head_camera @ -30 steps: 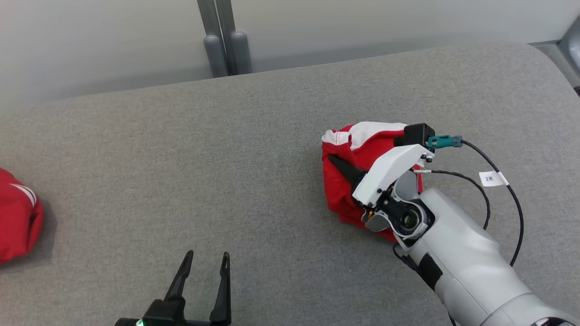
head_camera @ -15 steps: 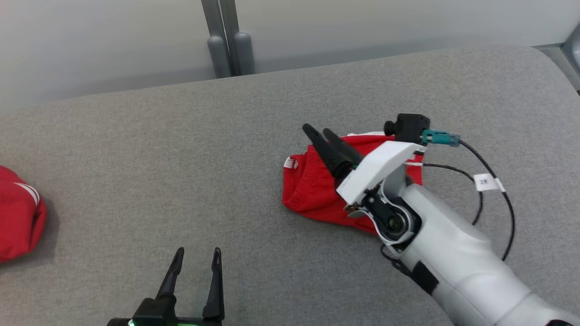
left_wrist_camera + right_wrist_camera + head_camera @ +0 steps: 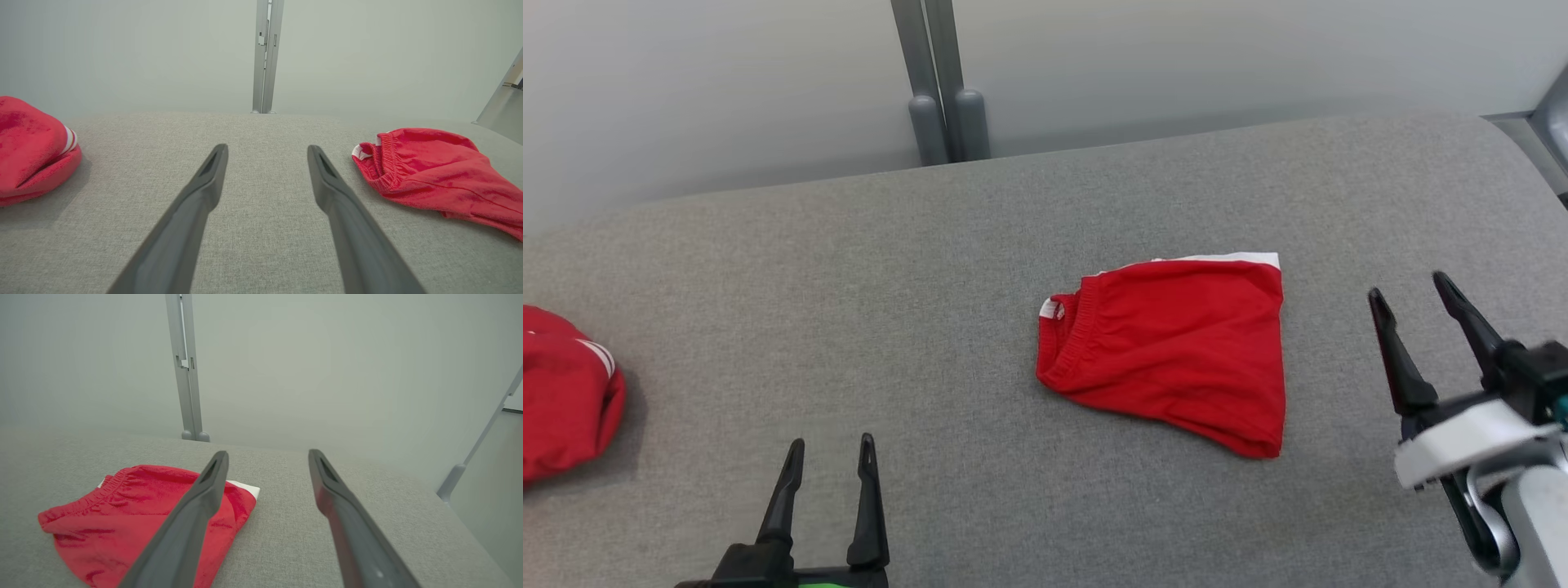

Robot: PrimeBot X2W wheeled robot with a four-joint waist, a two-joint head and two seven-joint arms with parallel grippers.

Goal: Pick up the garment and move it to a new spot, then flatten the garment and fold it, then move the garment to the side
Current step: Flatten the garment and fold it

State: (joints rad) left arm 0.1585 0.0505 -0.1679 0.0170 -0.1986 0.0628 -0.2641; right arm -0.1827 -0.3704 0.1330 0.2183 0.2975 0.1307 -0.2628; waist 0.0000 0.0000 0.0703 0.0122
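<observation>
The garment (image 3: pixel 1176 347) is a pair of red shorts with a white trim, lying folded flat on the grey padded table (image 3: pixel 931 269), right of centre. It also appears at the right in the left wrist view (image 3: pixel 429 171) and at the lower left in the right wrist view (image 3: pixel 135 510). My right gripper (image 3: pixel 1409 294) stands open with nothing in it, a little to the right of the garment and apart from it. My left gripper (image 3: pixel 831 445) is open and empty near the table's front edge, well left of the garment.
A second red cloth with white stripes (image 3: pixel 564 404) lies bunched at the table's left edge, also seen in the left wrist view (image 3: pixel 32 147). A grey post (image 3: pixel 939 82) rises behind the table's far edge. The table's right edge (image 3: pixel 1527 155) is rounded.
My right gripper has let go of the garment, opened and drawn back to the right. The garment now lies folded flat. The head camera has shifted slightly.
</observation>
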